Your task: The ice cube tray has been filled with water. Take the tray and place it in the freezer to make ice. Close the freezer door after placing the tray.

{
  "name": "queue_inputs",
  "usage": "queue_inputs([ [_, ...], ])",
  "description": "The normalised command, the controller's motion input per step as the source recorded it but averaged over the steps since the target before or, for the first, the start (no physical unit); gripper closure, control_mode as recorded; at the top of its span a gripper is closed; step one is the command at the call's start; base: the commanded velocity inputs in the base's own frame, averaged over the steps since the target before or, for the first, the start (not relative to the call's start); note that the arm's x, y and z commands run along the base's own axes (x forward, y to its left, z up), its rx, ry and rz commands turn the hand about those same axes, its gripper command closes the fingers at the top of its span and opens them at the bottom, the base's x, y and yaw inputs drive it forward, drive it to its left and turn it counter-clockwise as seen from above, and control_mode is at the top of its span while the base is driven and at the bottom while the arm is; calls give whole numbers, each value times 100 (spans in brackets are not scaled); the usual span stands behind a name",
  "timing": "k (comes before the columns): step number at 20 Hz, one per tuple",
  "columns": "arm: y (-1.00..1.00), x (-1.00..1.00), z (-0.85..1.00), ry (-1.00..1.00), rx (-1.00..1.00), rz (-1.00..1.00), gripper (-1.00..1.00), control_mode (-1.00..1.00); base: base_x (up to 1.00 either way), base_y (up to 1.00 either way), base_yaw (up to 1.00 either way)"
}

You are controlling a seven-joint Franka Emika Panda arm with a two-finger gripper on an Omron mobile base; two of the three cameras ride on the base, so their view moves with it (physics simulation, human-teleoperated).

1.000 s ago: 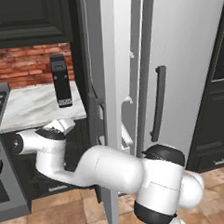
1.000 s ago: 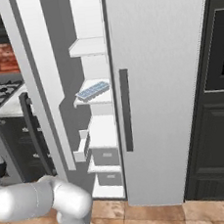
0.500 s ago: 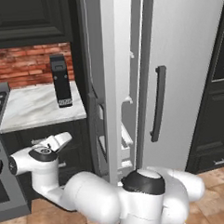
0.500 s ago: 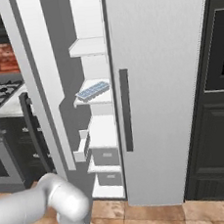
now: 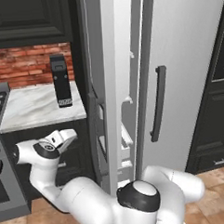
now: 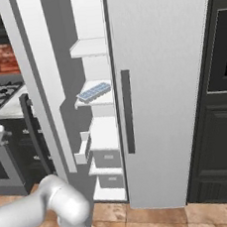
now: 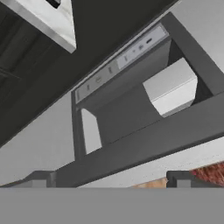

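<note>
- The small white ice cube tray with pale blue cells [image 6: 94, 91] lies on a white middle shelf [image 6: 101, 99] inside the freezer
- The tall silver-grey freezer door [image 5: 108, 86] stands open, its outer face to the right of the end effector [image 5: 64, 136]
- The dark vertical bar handle [image 7: 140, 144] is to the right of the fingertips (which hold nothing; how far apart they are, I cannot tell)
</note>
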Motion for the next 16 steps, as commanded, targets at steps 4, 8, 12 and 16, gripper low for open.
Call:
queue_inputs([
  [4,-42,2,-28,5,-5,-5,-100,-100,0,0,0],
  [8,-33,16,-37,3,-9,0,-100,-100,0,0,0],
  [12,-24,28,-28,8,-8,0,-100,-100,0,0,0],
  [16,-4,43,-3,17,-8,0,-100,-100,0,0,0],
])
